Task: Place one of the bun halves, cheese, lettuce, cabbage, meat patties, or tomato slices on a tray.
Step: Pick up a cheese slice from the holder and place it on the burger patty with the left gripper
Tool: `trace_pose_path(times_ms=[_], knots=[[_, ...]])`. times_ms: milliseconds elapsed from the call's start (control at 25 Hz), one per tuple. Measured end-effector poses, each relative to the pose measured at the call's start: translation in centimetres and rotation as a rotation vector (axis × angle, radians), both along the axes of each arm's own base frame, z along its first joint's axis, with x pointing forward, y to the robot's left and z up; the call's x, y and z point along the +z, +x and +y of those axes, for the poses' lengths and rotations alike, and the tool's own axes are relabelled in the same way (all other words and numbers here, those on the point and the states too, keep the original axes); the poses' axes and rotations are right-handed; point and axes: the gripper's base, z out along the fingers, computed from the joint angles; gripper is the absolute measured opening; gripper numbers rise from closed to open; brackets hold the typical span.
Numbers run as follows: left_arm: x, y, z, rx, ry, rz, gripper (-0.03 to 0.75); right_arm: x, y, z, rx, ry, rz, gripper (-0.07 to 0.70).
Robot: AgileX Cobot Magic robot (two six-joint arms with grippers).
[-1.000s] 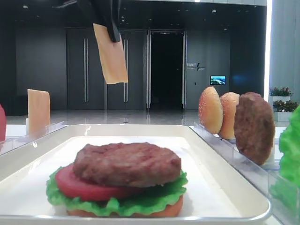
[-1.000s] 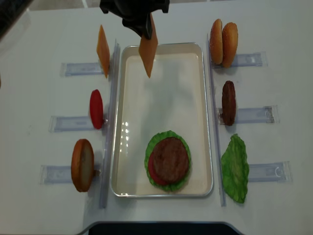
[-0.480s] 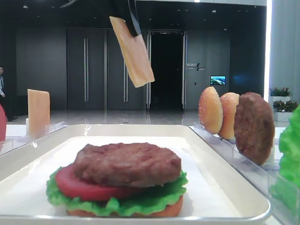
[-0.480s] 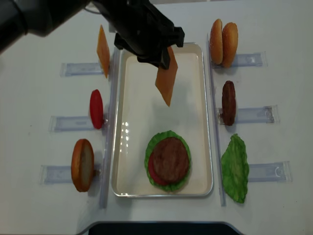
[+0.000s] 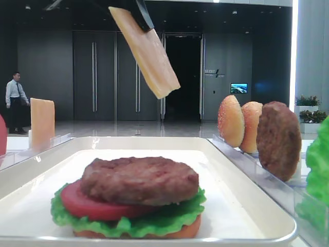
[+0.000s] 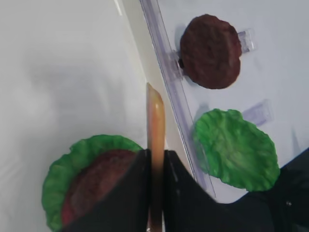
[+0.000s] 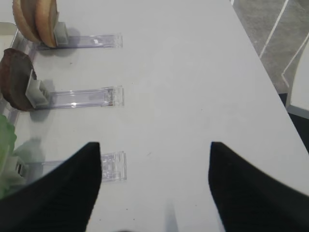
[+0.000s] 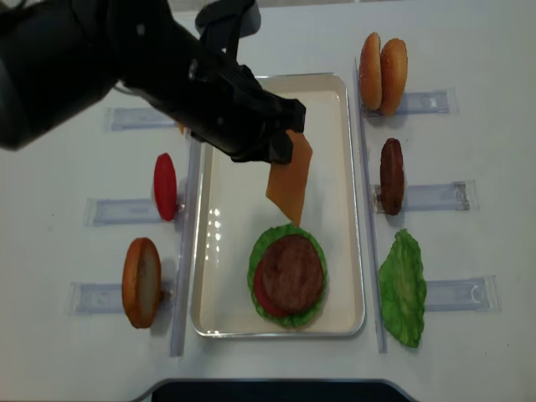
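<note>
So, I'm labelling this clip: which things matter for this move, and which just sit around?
In play:
- cheese, hanging over the tray
- left pincer, shut on it
- tray
- patty stack

Idle:
- two buns
- spare patty
- loose lettuce

Cheese (image 8: 290, 182) + left tool (image 8: 283, 152) nearer stack (image 8: 289, 275)

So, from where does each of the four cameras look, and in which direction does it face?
Low exterior view: at the tray's near end, facing along it; no arm body visible, only left gripper's fingertip and held cheese.
Overhead exterior view: above the table, looking down; left arm and left gripper show.
Left wrist view: on the left gripper, looking down at the stacked patty.
Right wrist view: looks down at racks; right gripper open.
Both exterior views share the cheese.
</note>
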Motion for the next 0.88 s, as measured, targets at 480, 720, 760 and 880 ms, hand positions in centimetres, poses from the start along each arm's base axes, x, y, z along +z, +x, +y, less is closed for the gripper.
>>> trace_pose_path(times_ms=[480, 720, 760, 880], knots=[[-2.9, -3.5, 0.6, -0.084, -0.186, 0.042, 0.035, 0.0, 0.0, 0.0, 0.0, 0.0, 0.0, 0.481], [-4.3, -4.7, 1.4, -0.079, -0.194, 0.081, 0.035, 0.0, 0.0, 0.0, 0.0, 0.0, 0.0, 0.481], [-4.7, -4.9, 1.5, -0.079, -0.191, 0.088, 0.035, 0.0, 0.0, 0.0, 0.0, 0.0, 0.0, 0.481], [-5.4, -5.5, 1.8, -0.082, -0.186, 0.107, 0.035, 0.0, 0.0, 0.0, 0.0, 0.0, 0.0, 0.481]])
